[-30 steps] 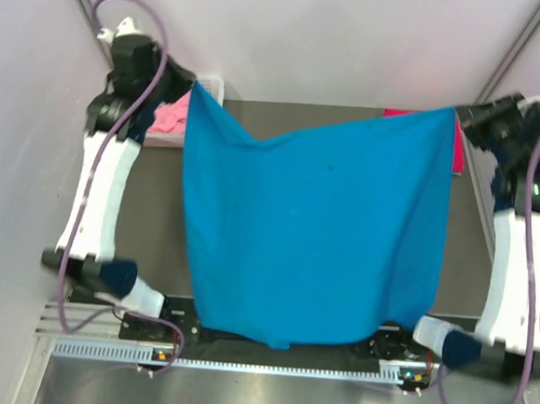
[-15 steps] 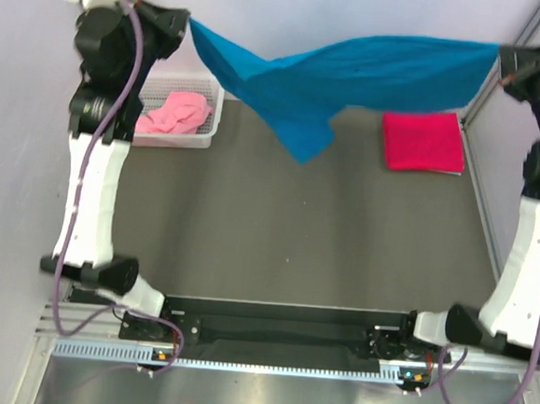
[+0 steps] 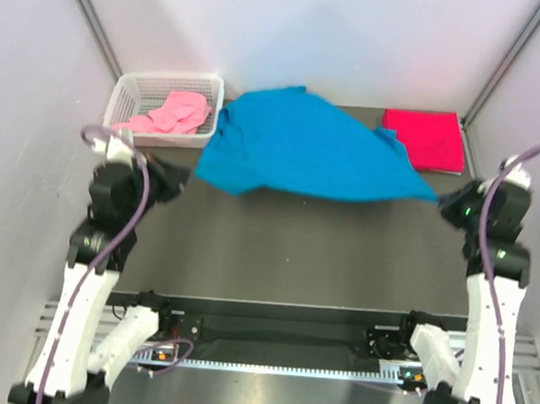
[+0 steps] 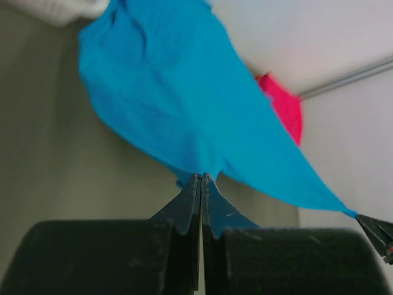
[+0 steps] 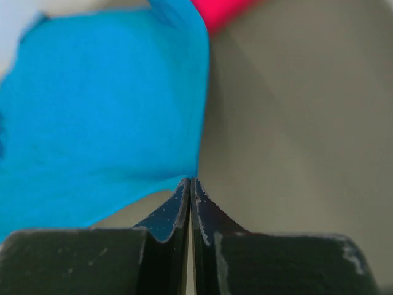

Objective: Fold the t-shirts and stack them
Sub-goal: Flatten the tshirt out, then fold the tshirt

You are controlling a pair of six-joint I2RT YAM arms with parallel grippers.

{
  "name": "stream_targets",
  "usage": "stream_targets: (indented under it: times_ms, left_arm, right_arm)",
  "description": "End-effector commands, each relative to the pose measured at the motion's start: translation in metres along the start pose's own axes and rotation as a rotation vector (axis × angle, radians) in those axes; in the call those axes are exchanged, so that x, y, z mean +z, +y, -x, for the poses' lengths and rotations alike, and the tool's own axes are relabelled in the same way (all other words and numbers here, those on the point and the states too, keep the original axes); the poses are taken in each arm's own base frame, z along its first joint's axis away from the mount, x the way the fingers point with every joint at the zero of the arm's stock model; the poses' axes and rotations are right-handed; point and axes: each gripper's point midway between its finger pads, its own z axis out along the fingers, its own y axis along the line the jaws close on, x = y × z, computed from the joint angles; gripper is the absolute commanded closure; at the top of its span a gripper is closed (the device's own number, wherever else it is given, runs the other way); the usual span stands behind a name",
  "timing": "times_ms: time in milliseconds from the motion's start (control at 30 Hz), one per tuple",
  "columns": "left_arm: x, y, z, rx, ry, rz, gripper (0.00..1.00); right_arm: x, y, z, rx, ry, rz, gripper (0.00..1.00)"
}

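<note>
Top view: the blue shirt [image 3: 311, 154] is sagging as a limp sheet just right of the basket [image 3: 167, 79], with the left gripper [image 3: 190, 177] and right gripper [image 3: 438, 200] each pinching a near corner. Left wrist view: the jaws are pressing shut on a thin cloth tip. Right wrist view: the same is showing there. The cloth is reading as light, soft and likely slippy, so hems and corners are looking like the safest holds.

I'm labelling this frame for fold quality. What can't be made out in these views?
Top view: the blue t-shirt hides the table under it.
Left wrist view: the fingers cover the pinched cloth; the basket is blurred, cut by the top edge.
Right wrist view: the red t-shirt is blurred, cut by the top edge.
</note>
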Motion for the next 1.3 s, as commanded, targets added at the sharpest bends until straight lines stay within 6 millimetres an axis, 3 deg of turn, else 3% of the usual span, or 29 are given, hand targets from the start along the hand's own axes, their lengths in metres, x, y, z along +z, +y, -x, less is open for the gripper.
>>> stream_targets:
  times_ms: [0, 33, 67, 167, 367, 433, 667, 933, 1133, 1267]
  left_arm:
    - [-0.028, 0.053, -0.066, -0.027, 0.149, 0.101, 1.0]
    - [-0.039, 0.059, -0.075, -0.034, 0.148, 0.097, 1.0]
    - [-0.043, 0.084, -0.1, -0.051, 0.216, 0.168, 1.0]
    - [-0.057, 0.115, -0.126, -0.066, 0.266, 0.272, 1.0]
    - [-0.064, 0.134, -0.157, -0.114, 0.343, 0.298, 1.0]
    - [-0.064, 0.137, -0.159, -0.113, 0.351, 0.31, 1.0]
    - [-0.063, 0.137, -0.151, -0.081, 0.334, 0.326, 1.0]
    - [-0.057, 0.137, -0.163, -0.071, 0.382, 0.303, 1.0]
    - [-0.064, 0.133, -0.161, -0.05, 0.382, 0.298, 1.0]
    - [-0.068, 0.126, -0.147, -0.026, 0.349, 0.292, 1.0]
  right_arm:
    - [-0.011, -0.044, -0.057, 0.023, 0.066, -0.122, 1.0]
    - [-0.011, -0.052, -0.071, 0.038, 0.096, -0.147, 1.0]
    - [-0.011, -0.06, -0.091, 0.051, 0.131, -0.152, 1.0]
    - [-0.019, -0.068, -0.117, 0.083, 0.172, -0.161, 1.0]
    - [-0.034, -0.078, -0.146, 0.125, 0.233, -0.191, 1.0]
    - [-0.044, -0.081, -0.155, 0.122, 0.264, -0.211, 1.0]
    - [-0.057, -0.094, -0.149, 0.094, 0.191, -0.275, 1.0]
    - [-0.07, -0.105, -0.153, 0.087, 0.203, -0.335, 1.0]
    - [-0.086, -0.104, -0.158, 0.054, 0.222, -0.325, 1.0]
    - [-0.088, -0.093, -0.148, 0.058, 0.207, -0.289, 1.0]
